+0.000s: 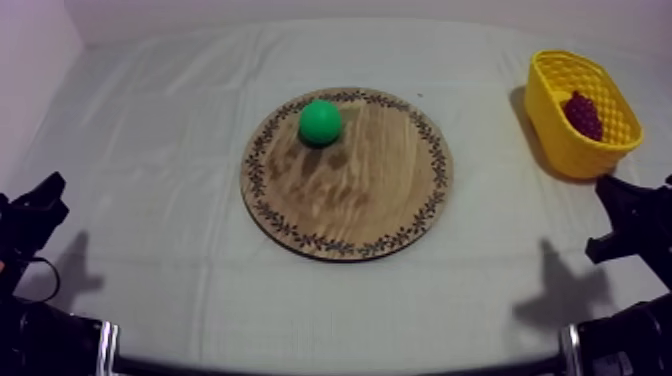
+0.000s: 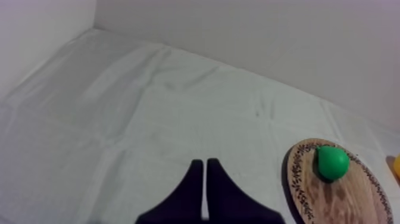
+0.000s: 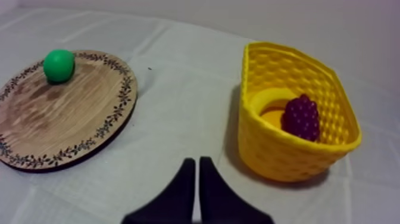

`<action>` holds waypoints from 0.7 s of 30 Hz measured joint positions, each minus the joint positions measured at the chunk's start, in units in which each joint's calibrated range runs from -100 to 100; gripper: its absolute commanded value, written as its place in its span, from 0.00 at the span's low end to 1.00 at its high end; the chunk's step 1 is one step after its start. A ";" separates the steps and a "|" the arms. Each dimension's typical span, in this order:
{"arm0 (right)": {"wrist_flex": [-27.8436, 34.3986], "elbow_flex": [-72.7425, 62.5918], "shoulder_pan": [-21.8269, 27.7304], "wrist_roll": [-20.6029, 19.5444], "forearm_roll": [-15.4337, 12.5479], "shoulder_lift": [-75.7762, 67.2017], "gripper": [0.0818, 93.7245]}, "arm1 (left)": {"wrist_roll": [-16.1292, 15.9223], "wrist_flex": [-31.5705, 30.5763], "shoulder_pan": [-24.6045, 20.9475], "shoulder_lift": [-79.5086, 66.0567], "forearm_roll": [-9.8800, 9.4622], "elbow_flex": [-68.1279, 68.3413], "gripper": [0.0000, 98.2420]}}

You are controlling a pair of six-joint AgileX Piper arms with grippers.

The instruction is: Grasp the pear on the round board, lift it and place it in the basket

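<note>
top view has the pear (image 1: 320,121) sitting on the wooden board (image 1: 380,200), close to its far rim, in the middle of the bench (image 1: 150,150). the yellow basket (image 1: 556,150) stands well apart at the right, a bunch of grapes (image 1: 583,115) inside it. left claw (image 2: 204,167) is pressed together, empty, beside the board; right claw (image 3: 197,164) likewise, near the basket.

**Open run across, landing spot partly taken**

The pear (image 1: 320,122) sits alone on the far-left part of the wooden board (image 1: 360,200), open on every side and from above. Bare worktop (image 1: 150,150) lies between the board and the yellow basket (image 1: 575,155) at the far right. Inside the basket a bunch of grapes (image 1: 583,114) takes up one side of the floor, with a curved yellow item beside it.
</note>
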 measured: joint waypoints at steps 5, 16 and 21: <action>-3.24 -2.83 -1.42 3.56 0.32 2.36 0.00 | 0.00 0.00 0.00 0.00 0.00 0.00 0.00; 3.26 -26.16 -9.37 1.49 3.80 23.51 0.00 | 0.00 0.00 0.00 0.00 0.00 0.00 0.00; 10.56 -41.25 -14.97 -2.84 7.29 37.74 0.00 | 0.00 0.00 0.00 0.00 0.00 0.00 0.00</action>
